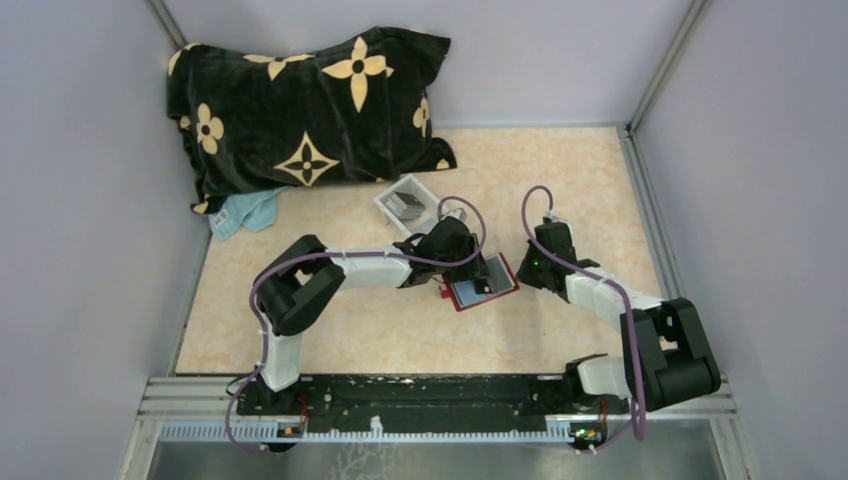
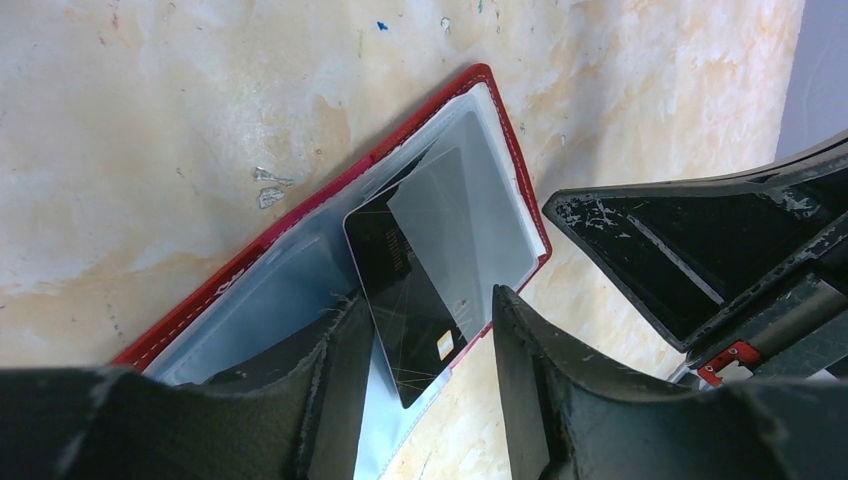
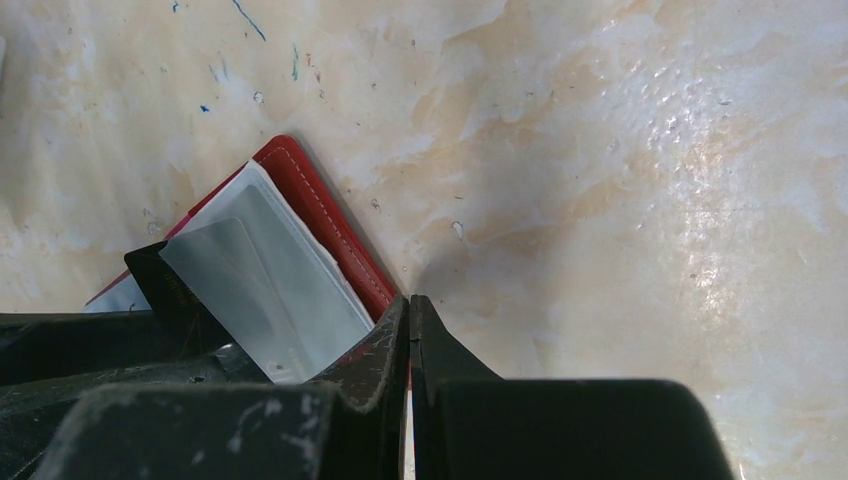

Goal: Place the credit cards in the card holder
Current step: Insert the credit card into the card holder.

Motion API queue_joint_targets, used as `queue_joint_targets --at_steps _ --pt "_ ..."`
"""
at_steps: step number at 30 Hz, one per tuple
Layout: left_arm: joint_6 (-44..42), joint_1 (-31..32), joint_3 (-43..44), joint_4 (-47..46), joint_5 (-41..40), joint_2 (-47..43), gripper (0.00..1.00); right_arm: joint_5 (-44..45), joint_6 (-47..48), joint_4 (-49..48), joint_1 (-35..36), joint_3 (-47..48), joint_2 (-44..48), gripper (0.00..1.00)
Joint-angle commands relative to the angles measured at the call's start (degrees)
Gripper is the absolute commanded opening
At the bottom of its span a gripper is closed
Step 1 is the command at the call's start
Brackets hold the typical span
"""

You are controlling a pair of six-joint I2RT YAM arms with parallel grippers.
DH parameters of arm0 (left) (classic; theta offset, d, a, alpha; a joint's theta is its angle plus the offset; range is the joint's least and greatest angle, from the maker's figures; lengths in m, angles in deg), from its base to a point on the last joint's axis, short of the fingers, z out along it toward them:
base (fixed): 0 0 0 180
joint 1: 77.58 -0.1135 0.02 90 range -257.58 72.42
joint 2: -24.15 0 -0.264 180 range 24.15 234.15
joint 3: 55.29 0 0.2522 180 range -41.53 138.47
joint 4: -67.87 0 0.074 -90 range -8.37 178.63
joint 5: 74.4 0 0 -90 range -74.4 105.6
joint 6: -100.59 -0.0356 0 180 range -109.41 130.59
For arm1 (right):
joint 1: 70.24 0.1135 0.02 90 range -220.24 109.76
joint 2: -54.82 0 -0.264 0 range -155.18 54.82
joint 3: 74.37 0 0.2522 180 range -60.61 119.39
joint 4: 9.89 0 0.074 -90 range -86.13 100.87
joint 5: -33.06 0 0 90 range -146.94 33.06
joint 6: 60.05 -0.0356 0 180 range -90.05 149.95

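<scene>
Looking from above, you lose half the holder [image 1: 485, 289] under the left pincer [image 1: 470, 271]; it lies open on the tabletop [image 1: 380, 330], mid-scene. All three views show a dark card [image 2: 400, 300]. Its far end is tucked under a clear sleeve, and its near end sits between released fingers [image 2: 530, 380], with a sliver of holder showing beside it. The right pincer [image 3: 410, 305] is clenched, tips at the holder's right rim; you cannot tell whether it pinches anything. Further cards in the white tray [image 1: 386, 200], just beyond, are too small to count.
</scene>
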Motion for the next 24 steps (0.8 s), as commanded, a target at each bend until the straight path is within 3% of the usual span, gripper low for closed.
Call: queue_joint_targets --at_steps 1,14,24 --pt "-1.27 0.21 -1.24 5.00 -0.27 -0.97 0.55 -0.30 0.95 -1.69 0.34 2.13 -0.16 0.00" --pt "-3.91 0.22 3.97 16.92 -1.48 -0.56 0.59 -1.21 1.53 -1.99 0.44 2.74 -0.75 0.00" --pt "-5.19 0.21 6.13 22.10 0.08 1.96 0.59 -3.26 3.06 -2.99 1.27 5.59 -6.48 0.00"
